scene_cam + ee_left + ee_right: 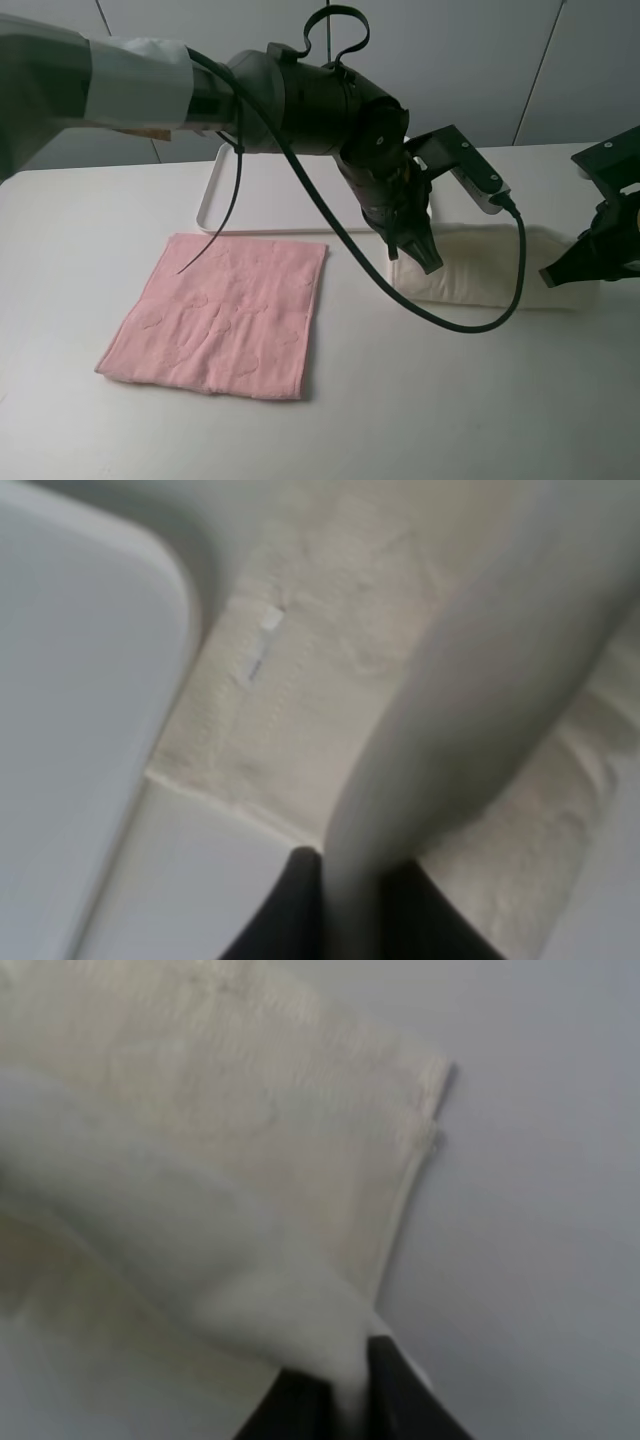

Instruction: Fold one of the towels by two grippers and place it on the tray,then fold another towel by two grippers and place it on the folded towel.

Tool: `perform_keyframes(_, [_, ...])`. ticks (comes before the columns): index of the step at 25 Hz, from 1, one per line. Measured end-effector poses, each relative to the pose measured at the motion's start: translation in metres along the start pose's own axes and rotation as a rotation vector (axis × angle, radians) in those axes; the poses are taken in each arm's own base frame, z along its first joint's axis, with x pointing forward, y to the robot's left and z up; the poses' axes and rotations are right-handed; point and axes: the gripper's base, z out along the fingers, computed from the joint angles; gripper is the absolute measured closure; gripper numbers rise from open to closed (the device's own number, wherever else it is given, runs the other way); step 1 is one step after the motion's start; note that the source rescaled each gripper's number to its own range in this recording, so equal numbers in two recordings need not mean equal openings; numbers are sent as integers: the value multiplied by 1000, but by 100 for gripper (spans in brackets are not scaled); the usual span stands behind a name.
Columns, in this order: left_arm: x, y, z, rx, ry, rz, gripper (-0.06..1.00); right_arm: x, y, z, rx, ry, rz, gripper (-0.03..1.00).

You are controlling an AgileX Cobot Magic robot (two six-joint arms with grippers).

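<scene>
The cream towel (480, 270) lies on the table (450, 400) as a long, partly folded band, just off the tray (260, 200) at its near corner on the right arm's side. It is close beside the rim and not on the tray. Its long axis runs roughly parallel to the tray's near edge.

The left gripper (425, 255) reaches across and holds the end of the band nearest the tray. The right gripper (560, 272) holds the end farthest from it. In each wrist view a raised strip of cream cloth runs down between two dark fingers (290, 910) (300, 1400). So both grippers are closed on the cream towel, though how firmly cannot be told.

The pink towel (220, 315) lies spread flat in front of the tray's near edge, apart from the cream towel and untouched.

The fold is still being made, with two stacked edges showing at the far end in the right wrist view. The transfer onto the tray is not yet done. It depends on this: the tray lies behind the band and toward the left arm's side. The band therefore has to travel away from the camera and sideways along its own length. The left gripper, nearer the tray, would lead and the right would follow, both at the same height so the layers stay together.
</scene>
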Motion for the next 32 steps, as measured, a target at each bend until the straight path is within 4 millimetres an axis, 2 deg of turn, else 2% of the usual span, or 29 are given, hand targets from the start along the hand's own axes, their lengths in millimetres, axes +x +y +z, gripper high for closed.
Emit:
perform_keyframes(3, [-4, 3, 0, -25, -50, -18, 52, -8, -1, 6, 17, -37, 27, 68])
perform_keyframes(6, [-3, 10, 0, -58, -55, -56, 47, -13, -5, 8, 57, -69, 70, 58])
perform_keyframes(8, [0, 17, 0, -79, -38, -73, 42, -15, -7, 8, 76, -79, 100, 46])
perform_keyframes(11, [6, 28, 1, -83, -12, -121, 20, -16, -7, 7, 79, -90, 141, 19])
perform_keyframes(12, [8, 31, 1, -74, -1, -158, 10, -17, -7, 8, 77, -90, 166, 10])
perform_keyframes(13, [11, 33, 2, -63, 12, -178, 0, -19, -8, 7, 75, -89, 197, 3])
perform_keyframes(14, [12, 33, 1, -53, 24, -190, -3, -21, -8, 6, 71, -86, 218, 0])
perform_keyframes(18, [13, 38, -2, -10, 83, -266, -5, -29, -9, 6, 57, -11, 252, -3])
perform_keyframes(21, [7, 45, -5, 17, 103, -341, -5, -38, -15, 11, 20, 123, 257, -3])
perform_keyframes(24, [-3, 55, -5, 39, 156, -417, -5, -43, -20, 20, -96, 281, 284, -3])
perform_keyframes(27, [-2, 56, 14, 58, 246, -468, -5, -45, -27, 25, -203, 370, 307, -2])
perform_keyframes(32, [6, 51, 37, 67, 370, -548, -6, -51, -31, 25, -227, 350, 245, -1])
